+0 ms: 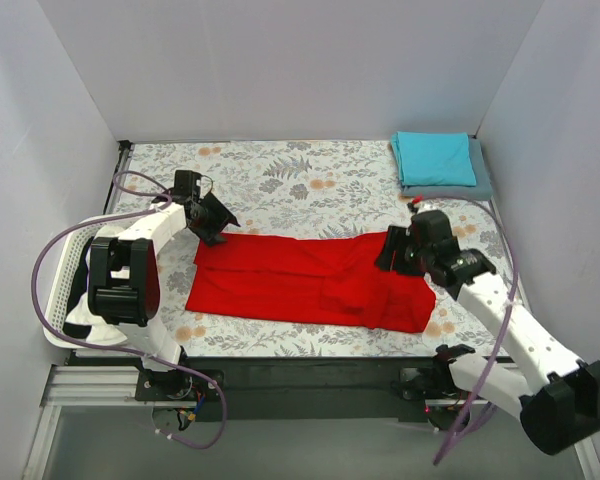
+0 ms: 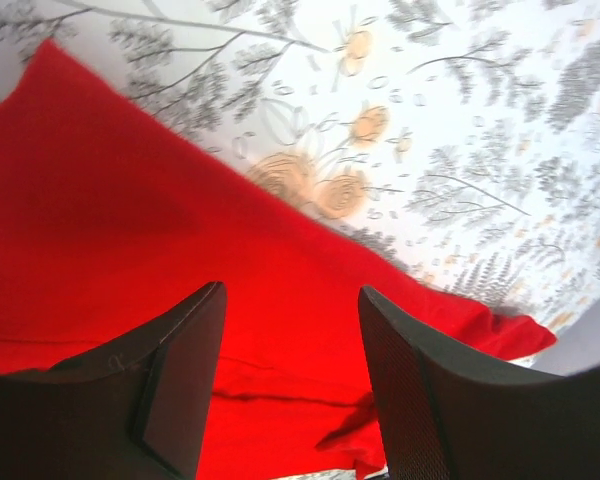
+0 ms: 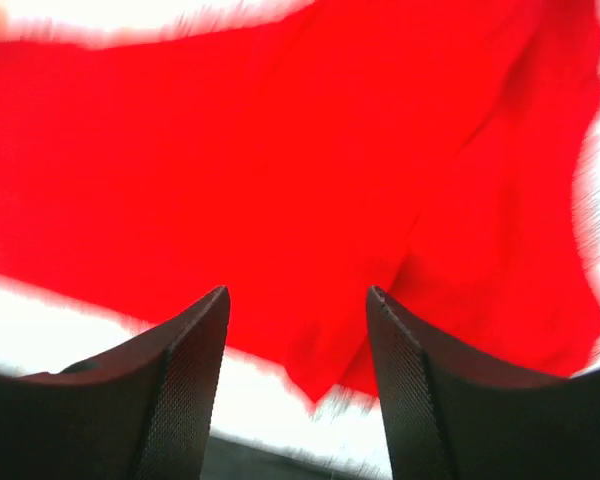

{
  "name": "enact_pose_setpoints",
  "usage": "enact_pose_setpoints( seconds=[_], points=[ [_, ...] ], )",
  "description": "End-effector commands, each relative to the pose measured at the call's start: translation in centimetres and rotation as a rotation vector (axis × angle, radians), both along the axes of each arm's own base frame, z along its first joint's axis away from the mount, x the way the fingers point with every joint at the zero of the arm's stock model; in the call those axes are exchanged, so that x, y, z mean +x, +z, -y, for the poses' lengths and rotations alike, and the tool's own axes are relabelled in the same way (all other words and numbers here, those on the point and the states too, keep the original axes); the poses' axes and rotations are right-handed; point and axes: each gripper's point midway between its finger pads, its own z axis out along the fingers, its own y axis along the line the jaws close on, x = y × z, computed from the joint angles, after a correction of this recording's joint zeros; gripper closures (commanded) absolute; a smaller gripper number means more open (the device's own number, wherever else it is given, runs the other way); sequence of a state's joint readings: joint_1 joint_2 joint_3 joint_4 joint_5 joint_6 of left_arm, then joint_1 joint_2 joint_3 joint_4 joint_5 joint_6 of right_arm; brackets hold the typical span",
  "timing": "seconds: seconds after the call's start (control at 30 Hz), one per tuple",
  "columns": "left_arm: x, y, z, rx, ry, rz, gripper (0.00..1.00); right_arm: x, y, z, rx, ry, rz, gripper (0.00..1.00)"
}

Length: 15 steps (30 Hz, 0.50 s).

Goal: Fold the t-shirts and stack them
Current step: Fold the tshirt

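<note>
Floral-patterned table (image 1: 280,180) fills my view. I see the bright red cloth t-shirt (image 1: 300,285) lying folded lengthwise across its middle, and the folded teal t-shirt (image 1: 435,157) atop the grey-blue t-shirt (image 1: 483,182) at the far right corner. My left gripper (image 1: 213,224) and right gripper (image 1: 392,250) hover over the red shirt's ends, fingers apart, holding nothing.

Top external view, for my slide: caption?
Left hand and right hand, open, flank the red t-shirt; teal shirt lies on grey-blue shirt.

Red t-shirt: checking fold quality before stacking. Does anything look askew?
Yes. The red t-shirt lies as a slanted band, and its right end is rumpled with a loose flap, not squared. The teal t-shirt on the grey-blue one looks neat.
</note>
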State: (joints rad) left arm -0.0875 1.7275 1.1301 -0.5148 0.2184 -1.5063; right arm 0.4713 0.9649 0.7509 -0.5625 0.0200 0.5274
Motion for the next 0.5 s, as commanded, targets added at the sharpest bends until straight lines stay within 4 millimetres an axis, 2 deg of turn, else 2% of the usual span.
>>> enact_pose_setpoints(
  seconds=[0.0, 0.03, 0.07, 0.1, 0.13, 0.17, 0.2, 0.27, 0.33, 0.37, 0.47],
  points=[
    [1.7, 2.3, 0.9, -0.038, -0.025, 0.065, 0.46, 6.2, 0.4, 4.7, -0.166, -0.12, 0.053, 0.38],
    [2.1, 2.2, 1.1, -0.037, -0.026, 0.064, 0.46, 7.4, 0.1, 5.4, -0.183, -0.141, 0.047, 0.39],
    [2.4, 2.0, 1.0, -0.035, -0.021, 0.061, 0.46, 8.8, -1.4, 6.4, -0.203, -0.16, 0.003, 0.41],
    [2.5, 2.0, 1.2, -0.039, -0.024, 0.056, 0.46, 10.1, -1.2, 6.6, -0.191, -0.168, 0.011, 0.42],
    [2.7, 1.9, 1.2, -0.039, -0.026, 0.05, 0.46, 10.8, -1.6, 6.9, -0.181, -0.173, 0.001, 0.43],
    [3.1, 1.6, 1.3, -0.041, -0.025, 0.043, 0.46, 11.5, -3.0, 7.7, -0.185, -0.196, -0.038, 0.43],
    [3.3, 1.5, 1.2, -0.034, -0.018, 0.043, 0.46, 12.7, -2.5, 7.7, -0.169, -0.202, -0.018, 0.43],
    [3.8, 0.8, 1.2, -0.034, -0.007, 0.02, 0.47, 13.7, -3.6, 8.1, -0.173, -0.21, -0.049, 0.43],
    [4.1, 0.1, 1.3, -0.036, -0.001, 0.002, 0.47, 14.8, -3.8, 8.0, -0.166, -0.213, -0.052, 0.43],
    [4.3, -0.1, 1.3, -0.043, 0.012, -0.005, 0.47, 15.1, -4.6, 8.0, -0.169, -0.216, -0.07, 0.43],
    [4.8, -1.2, 1.3, -0.042, 0.028, -0.027, 0.47, 15.8, -5.4, 8.0, -0.155, -0.232, -0.081, 0.44]
  ],
)
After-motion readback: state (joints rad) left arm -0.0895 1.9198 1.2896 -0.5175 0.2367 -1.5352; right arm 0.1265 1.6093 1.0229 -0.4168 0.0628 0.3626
